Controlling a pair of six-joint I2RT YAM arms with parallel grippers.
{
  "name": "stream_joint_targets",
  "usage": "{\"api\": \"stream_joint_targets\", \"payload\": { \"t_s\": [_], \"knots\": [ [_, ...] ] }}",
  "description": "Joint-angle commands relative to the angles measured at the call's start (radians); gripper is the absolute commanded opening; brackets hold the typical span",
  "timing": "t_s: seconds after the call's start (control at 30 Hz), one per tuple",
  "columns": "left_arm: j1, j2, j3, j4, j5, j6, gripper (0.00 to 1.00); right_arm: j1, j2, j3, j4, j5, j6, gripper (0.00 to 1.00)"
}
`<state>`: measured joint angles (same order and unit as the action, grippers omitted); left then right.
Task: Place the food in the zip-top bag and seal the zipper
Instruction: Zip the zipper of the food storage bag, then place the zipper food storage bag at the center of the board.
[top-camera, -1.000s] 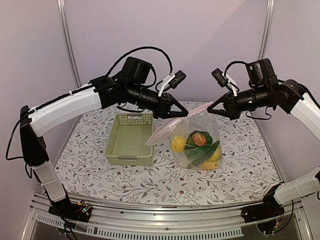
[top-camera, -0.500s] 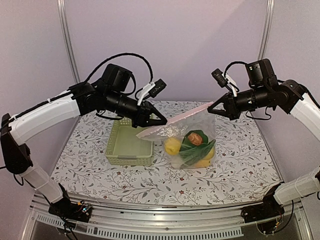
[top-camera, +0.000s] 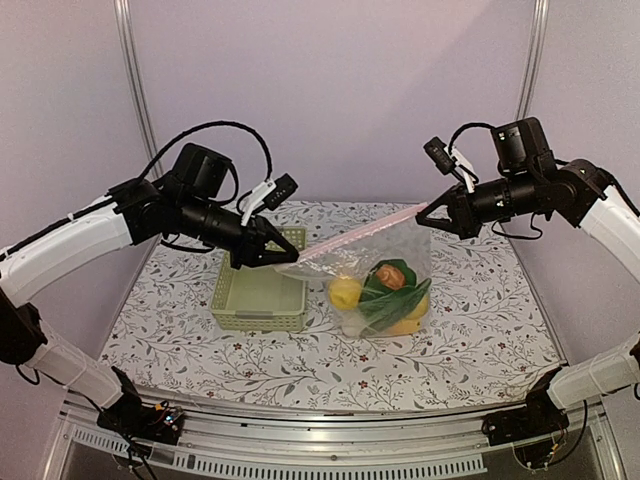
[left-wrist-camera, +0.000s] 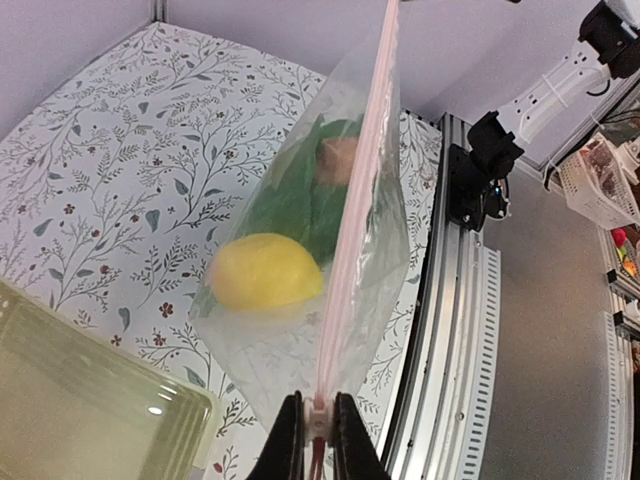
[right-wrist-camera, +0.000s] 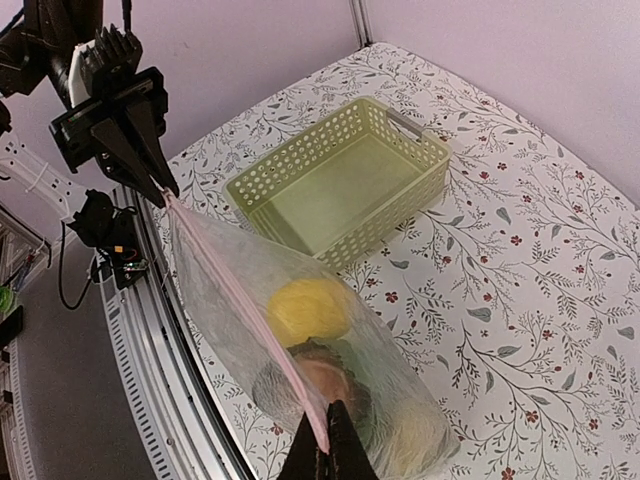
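Near edge: metal rail (top-camera: 330, 455) w/ both arm bases on it. Beyond it the table (top-camera: 200, 350), covered w/ a floral cloth.

Mid-table, right of centre: the zip-top bag (top-camera: 405, 250), clear & crinkly, hanging from its top edge w/ the food bunched in the low end. Can't tell if the bottom touches the cloth. Inside: a lemon (top-camera: 346, 291) on the left, leafy green (top-camera: 383, 303) in the middle, a reddish-brown round piece (top-camera: 393, 277) on top of the green, and another yellow piece (top-camera: 418, 312) low on the right. All food in view is in the bag.

Just left of the bag: pale green basket (top-camera: 258, 300), flat on the table.

The zipper (top-camera: 355, 237): pinkish strip, pulled taut in a straight line above the food, slanting up from left to right.

The left gripper (top-camera: 283, 262) is clamped on the strip's left end, above the basket's right side. Left wrist view shows its fingers (left-wrist-camera: 290, 445) pinching the strip w/ hardly a gap.

The right gripper (top-camera: 424, 213) is closed tight on the strip's right end, higher & farther back.

In both wrist views the strip reads as a single line. Can't tell if it's fully sealed.

Far: plain pale wall (top-camera: 330, 90).
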<state>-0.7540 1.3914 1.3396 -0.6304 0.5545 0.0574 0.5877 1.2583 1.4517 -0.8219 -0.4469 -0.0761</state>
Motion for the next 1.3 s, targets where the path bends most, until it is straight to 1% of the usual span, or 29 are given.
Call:
{"api": "stream_joint_targets", "payload": {
  "t_s": [0.0, 0.27, 0.3, 0.33, 0.43, 0.47, 0.5, 0.6, 0.73, 0.8, 0.93, 1.1, 1.27],
  "knots": [
    [0.061, -0.047, -0.076, -0.129, -0.045, 0.026, 0.03, -0.037, -0.004, 0.007, 0.027, 0.066, -0.007, 0.00],
    [0.122, -0.087, -0.116, -0.107, -0.037, 0.018, 0.05, -0.037, 0.008, 0.013, 0.031, 0.057, -0.007, 0.00],
    [0.123, -0.085, -0.117, -0.098, -0.034, 0.014, 0.08, -0.037, 0.010, 0.013, 0.033, 0.053, -0.006, 0.00],
    [0.123, -0.081, -0.115, -0.087, -0.031, 0.007, 0.13, -0.037, 0.011, 0.014, 0.034, 0.048, -0.005, 0.00],
    [0.121, -0.053, -0.091, -0.035, -0.033, -0.036, 0.39, -0.037, 0.016, 0.013, 0.040, 0.041, -0.001, 0.00],
    [0.120, -0.043, -0.078, -0.012, -0.038, -0.052, 0.45, -0.037, 0.019, 0.013, 0.042, 0.042, 0.003, 0.02],
    [0.120, -0.035, -0.060, 0.016, -0.056, -0.073, 0.50, -0.037, 0.023, 0.013, 0.042, 0.043, 0.005, 0.06],
    [0.119, -0.015, -0.018, 0.098, -0.108, -0.111, 0.59, -0.037, 0.039, 0.022, 0.044, 0.054, 0.021, 0.20],
    [0.119, 0.008, 0.028, 0.146, -0.208, -0.138, 0.68, -0.038, 0.058, 0.053, 0.039, 0.103, 0.042, 0.35],
    [0.120, 0.020, 0.052, 0.156, -0.247, -0.141, 0.70, -0.042, 0.064, 0.082, 0.031, 0.122, 0.055, 0.41],
    [0.119, 0.038, 0.094, 0.178, -0.311, -0.160, 0.71, -0.047, 0.071, 0.138, 0.028, 0.122, 0.070, 0.49],
    [0.119, 0.061, 0.155, 0.176, -0.344, -0.202, 0.72, -0.048, 0.089, 0.183, 0.029, 0.102, 0.126, 0.52],
    [0.116, 0.050, 0.153, 0.170, -0.334, -0.209, 0.71, -0.049, 0.099, 0.174, 0.026, 0.100, 0.162, 0.53]
  ]
}}
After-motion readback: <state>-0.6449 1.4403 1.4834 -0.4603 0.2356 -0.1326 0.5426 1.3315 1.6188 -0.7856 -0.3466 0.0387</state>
